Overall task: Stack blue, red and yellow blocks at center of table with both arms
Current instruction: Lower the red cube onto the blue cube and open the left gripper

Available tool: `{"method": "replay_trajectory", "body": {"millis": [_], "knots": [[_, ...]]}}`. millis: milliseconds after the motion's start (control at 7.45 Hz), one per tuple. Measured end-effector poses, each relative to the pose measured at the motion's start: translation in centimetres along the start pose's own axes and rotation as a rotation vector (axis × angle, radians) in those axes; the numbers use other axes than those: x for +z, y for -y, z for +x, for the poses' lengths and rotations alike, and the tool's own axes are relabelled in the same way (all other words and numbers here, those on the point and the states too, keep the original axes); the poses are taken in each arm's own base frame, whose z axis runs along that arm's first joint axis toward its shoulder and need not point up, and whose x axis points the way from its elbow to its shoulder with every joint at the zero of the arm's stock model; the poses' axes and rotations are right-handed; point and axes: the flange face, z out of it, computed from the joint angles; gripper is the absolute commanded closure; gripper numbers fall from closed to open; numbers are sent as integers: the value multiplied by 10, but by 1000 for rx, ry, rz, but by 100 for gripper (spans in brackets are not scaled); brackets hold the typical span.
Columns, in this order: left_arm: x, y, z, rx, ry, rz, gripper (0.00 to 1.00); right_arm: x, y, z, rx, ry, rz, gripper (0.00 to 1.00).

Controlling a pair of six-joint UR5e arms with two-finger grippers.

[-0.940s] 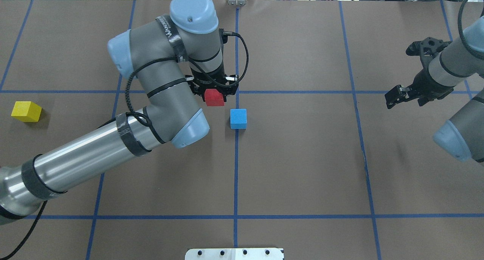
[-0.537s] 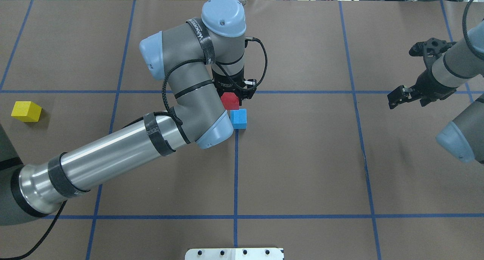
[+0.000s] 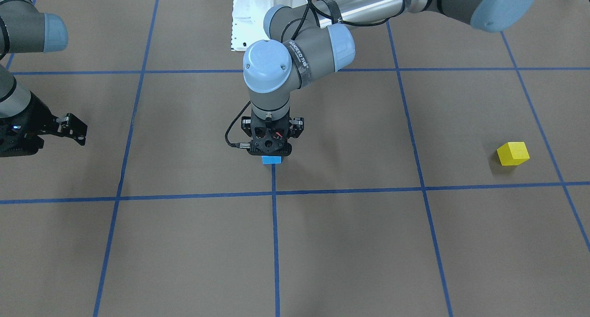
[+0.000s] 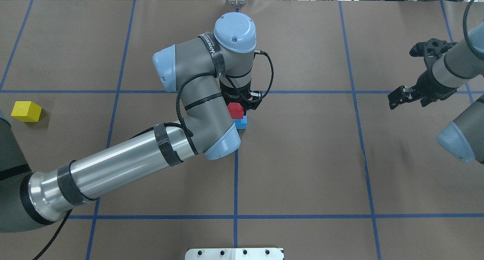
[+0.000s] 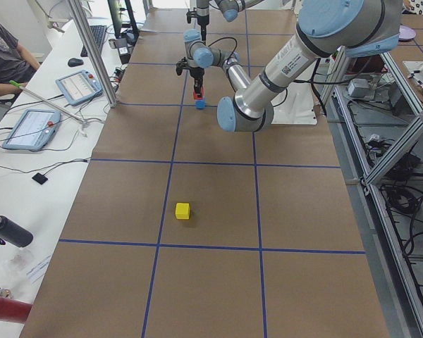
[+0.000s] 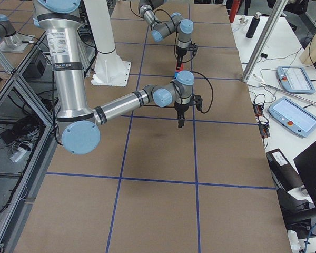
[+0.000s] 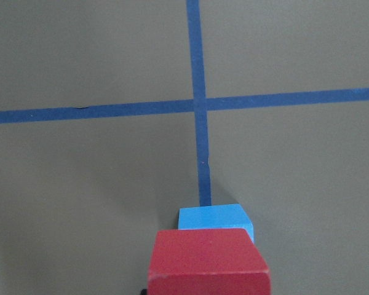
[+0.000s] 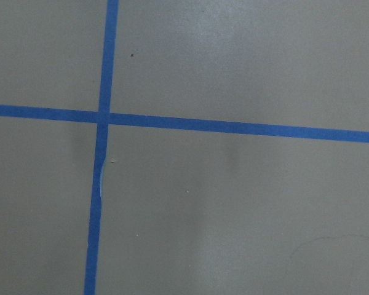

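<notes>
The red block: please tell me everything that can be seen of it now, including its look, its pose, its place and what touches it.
The red block is a small, plain, matte cube, all one colour. The left hand is shut on it and holds it upright, near the centre of the table. It sits directly over the blue block, hiding most of that block in the overhead view. Whether the two blocks touch cannot be told.

Overhead, front views oppose, share table [image 4: 302, 169] center; 2 wrist cams close.
</notes>
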Motion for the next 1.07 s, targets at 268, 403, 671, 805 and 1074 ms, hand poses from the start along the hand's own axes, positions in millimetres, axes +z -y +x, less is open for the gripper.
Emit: {"method": "replay_trajectory", "body": {"millis": [268, 403, 671, 805, 1074], "knots": [[4, 1, 1, 3, -3, 1, 100, 0, 0, 0, 0, -1, 0, 0], [6, 0, 2, 2, -3, 0, 100, 0, 0, 0, -1, -1, 0, 0], [8, -3, 4, 1, -3, -4, 100, 0, 1, 0, -1, -1, 1, 0], [10, -4, 5, 3, -3, -6, 100, 1, 1, 0, 0, -2, 0, 0], [10, -5, 7, 2, -8, -3, 100, 3, 1, 2, 2, -4, -4, 0]]}}
